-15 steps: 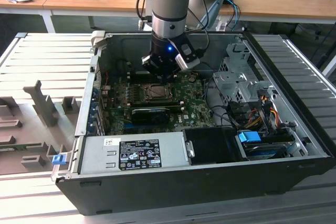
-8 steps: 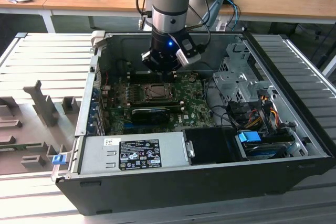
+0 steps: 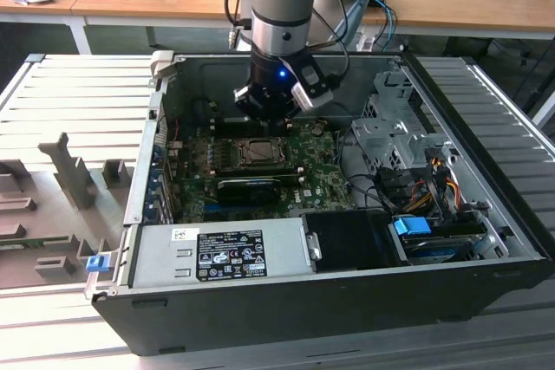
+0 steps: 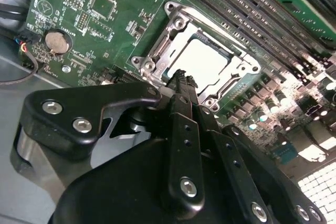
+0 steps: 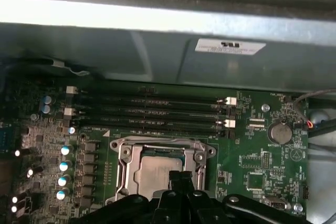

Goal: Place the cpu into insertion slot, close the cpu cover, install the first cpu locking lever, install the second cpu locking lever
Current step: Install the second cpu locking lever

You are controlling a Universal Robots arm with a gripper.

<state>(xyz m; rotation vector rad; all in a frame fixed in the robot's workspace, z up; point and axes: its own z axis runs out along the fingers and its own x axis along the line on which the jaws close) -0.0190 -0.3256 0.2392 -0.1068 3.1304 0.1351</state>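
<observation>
The cpu [image 4: 205, 60] [image 5: 155, 169], a pale square chip, lies flat in the insertion slot [image 3: 260, 152] on the green board. The grey metal cpu cover [image 4: 157, 45] [image 5: 125, 156] lies down around it, and the chip shows through its window. A thin wire lever [image 5: 157, 141] runs along each of the socket's two edges crosswise to the memory slots. My gripper [image 4: 181, 77] [image 5: 181, 178] [image 3: 273, 108] hangs just above the socket's edge. Its black fingers are shut together, with nothing between them.
Long black memory slots [image 5: 149, 113] run beside the socket. A round coin cell [image 5: 279, 132] sits on the board. In the exterior view the open case's walls [image 3: 143, 171] ring the board, with a power supply [image 3: 221, 253] in front, a black card [image 3: 251, 188] and a cabled drive cage [image 3: 408, 171].
</observation>
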